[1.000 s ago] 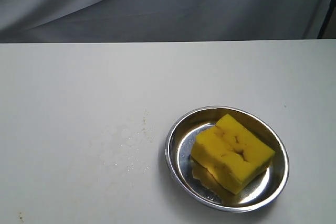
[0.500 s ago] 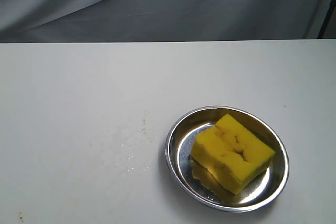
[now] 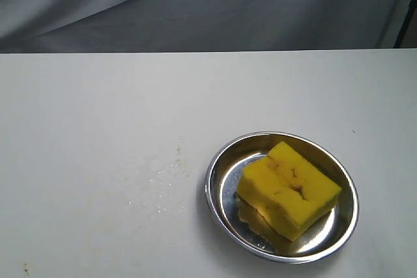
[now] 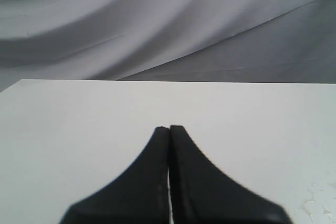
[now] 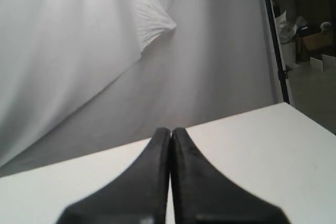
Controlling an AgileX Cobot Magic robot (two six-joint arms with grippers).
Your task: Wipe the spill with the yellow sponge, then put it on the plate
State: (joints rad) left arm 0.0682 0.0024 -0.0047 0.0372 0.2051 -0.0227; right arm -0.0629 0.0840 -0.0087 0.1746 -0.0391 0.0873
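The yellow sponge lies flat inside the silver plate at the table's front right, with nothing touching it. Left of the plate, only a faint wet smear with tiny droplets and a few brown specks marks the spill. Neither gripper appears in the exterior view. In the left wrist view my left gripper is shut and empty above bare white table, with wet patches near its side. My right gripper is likewise shut and empty, facing the backdrop.
A grey cloth backdrop hangs behind the table's far edge. The right wrist view shows the white table's edge, a dark pole and boxes beyond it. A small brown speck sits at the front left.
The faint wet film left of the plate has thinned slightly. The sponge and plate have not moved.
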